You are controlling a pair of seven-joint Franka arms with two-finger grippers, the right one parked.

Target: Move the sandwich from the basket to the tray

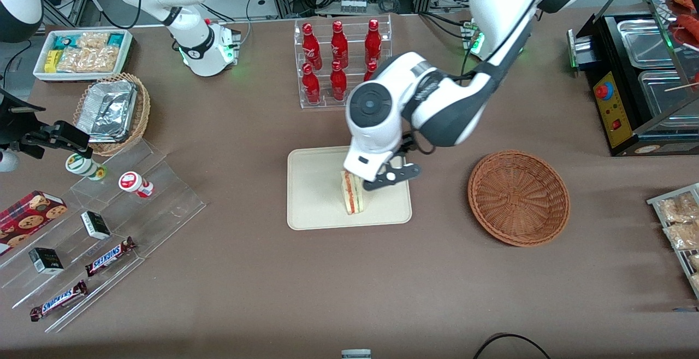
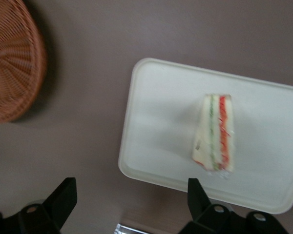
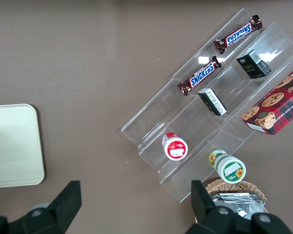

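The sandwich (image 1: 354,195) stands on its edge on the cream tray (image 1: 317,184), with its red and green filling toward the front camera. It also shows in the left wrist view (image 2: 216,134) on the tray (image 2: 161,112). My left gripper (image 1: 389,177) is open and empty, well above the tray beside the sandwich, on the side toward the basket. In the left wrist view the gripper (image 2: 130,195) has its jaws wide apart with nothing between them. The reddish-brown basket (image 1: 519,198) is empty and sits toward the working arm's end; it also shows in the left wrist view (image 2: 12,63).
A clear rack of red bottles (image 1: 341,61) stands farther from the front camera than the tray. A clear stepped display with snacks (image 1: 109,228), a tan basket with foil trays (image 1: 112,110) and a white snack bin (image 1: 82,53) lie toward the parked arm's end. A black machine (image 1: 639,75) stands at the working arm's end.
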